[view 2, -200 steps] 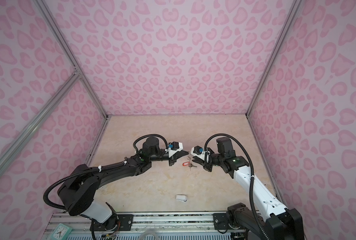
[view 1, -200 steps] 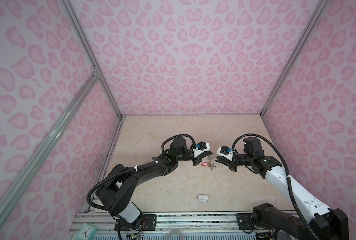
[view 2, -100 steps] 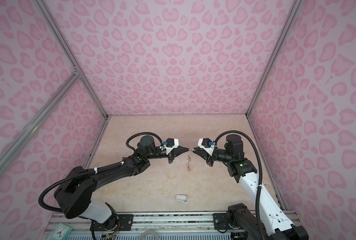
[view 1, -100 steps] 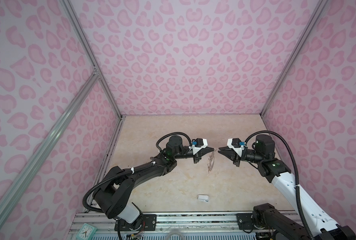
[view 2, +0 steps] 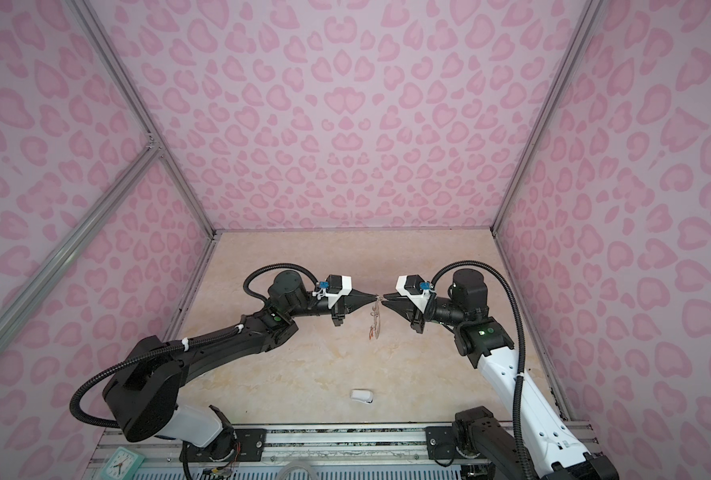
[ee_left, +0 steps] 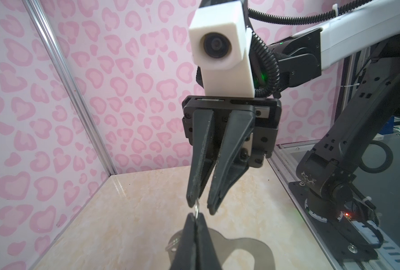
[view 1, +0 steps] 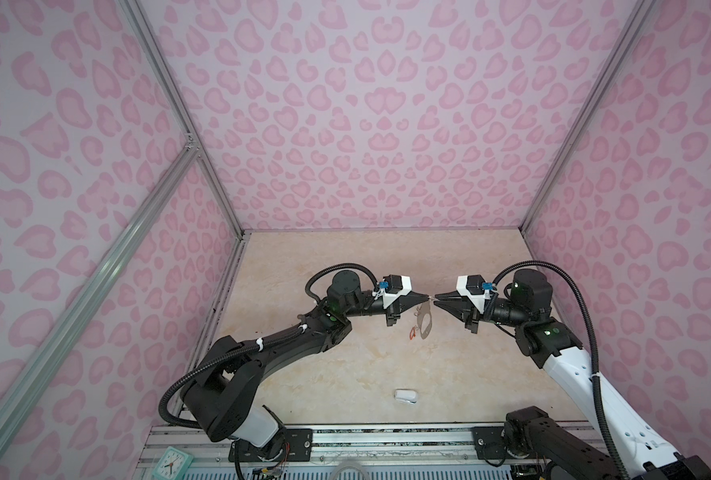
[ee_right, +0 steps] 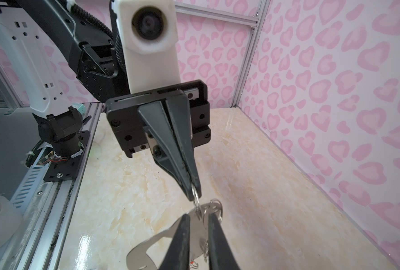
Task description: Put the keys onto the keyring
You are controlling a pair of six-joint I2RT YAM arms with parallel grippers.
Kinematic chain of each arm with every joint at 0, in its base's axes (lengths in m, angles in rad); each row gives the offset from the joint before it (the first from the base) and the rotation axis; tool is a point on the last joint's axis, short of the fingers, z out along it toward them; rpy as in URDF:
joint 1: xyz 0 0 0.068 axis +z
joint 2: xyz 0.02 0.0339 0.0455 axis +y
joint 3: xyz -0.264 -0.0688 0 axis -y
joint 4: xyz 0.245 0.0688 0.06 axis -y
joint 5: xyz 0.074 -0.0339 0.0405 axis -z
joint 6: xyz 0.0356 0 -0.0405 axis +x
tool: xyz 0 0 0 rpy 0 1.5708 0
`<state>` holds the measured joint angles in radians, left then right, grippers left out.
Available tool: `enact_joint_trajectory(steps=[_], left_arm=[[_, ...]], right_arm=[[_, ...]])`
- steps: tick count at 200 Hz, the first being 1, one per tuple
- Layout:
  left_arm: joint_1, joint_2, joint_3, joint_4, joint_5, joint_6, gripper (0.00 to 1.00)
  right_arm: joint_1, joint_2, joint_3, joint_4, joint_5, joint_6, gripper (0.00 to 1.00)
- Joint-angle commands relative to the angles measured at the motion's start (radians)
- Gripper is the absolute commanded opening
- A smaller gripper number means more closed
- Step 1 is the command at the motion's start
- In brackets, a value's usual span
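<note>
Aloft, left pincer (ee_left: 196, 217) clamped on keyring (ee_left: 262, 247) wire ring; right pincer (ee_left: 201, 208) slightly apart beside it

Both arms reach inward, wrists level, with the left gripper (view 1: 427, 297) and right gripper (view 1: 435, 300) nose to nose. The left's jaws are pinched tight; the right's stand slightly parted.

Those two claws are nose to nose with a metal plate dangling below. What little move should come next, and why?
Probably the right gripper should close gently on the wire ring. The left gripper is shut on that ring and the keyring hangs loose from it, while the right jaws stand slightly apart at the ring's end, gripping nothing.
</note>
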<state>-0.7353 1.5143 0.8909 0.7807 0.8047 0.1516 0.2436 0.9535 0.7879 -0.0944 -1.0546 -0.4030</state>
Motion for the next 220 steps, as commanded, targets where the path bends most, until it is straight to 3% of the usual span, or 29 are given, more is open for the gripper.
enact_joint_trajectory(steps=[1, 108, 167, 220], left_arm=[[0.000, -0.017, 0.005, 0.058, 0.016, -0.014, 0.03], [-0.008, -0.016, -0.001, 0.081, 0.045, -0.024, 0.03], [-0.009, -0.014, 0.002, 0.076, 0.052, -0.030, 0.03], [0.083, -0.050, -0.067, 0.028, -0.077, -0.158, 0.34]], right_arm=[[0.010, 0.005, -0.007, 0.025, -0.026, 0.017, 0.17], [0.028, 0.022, -0.008, 0.027, -0.026, 0.020, 0.12], [0.027, 0.030, -0.004, 0.033, -0.028, 0.020, 0.00], [0.026, 0.042, 0.004, -0.061, 0.028, -0.056, 0.00]])
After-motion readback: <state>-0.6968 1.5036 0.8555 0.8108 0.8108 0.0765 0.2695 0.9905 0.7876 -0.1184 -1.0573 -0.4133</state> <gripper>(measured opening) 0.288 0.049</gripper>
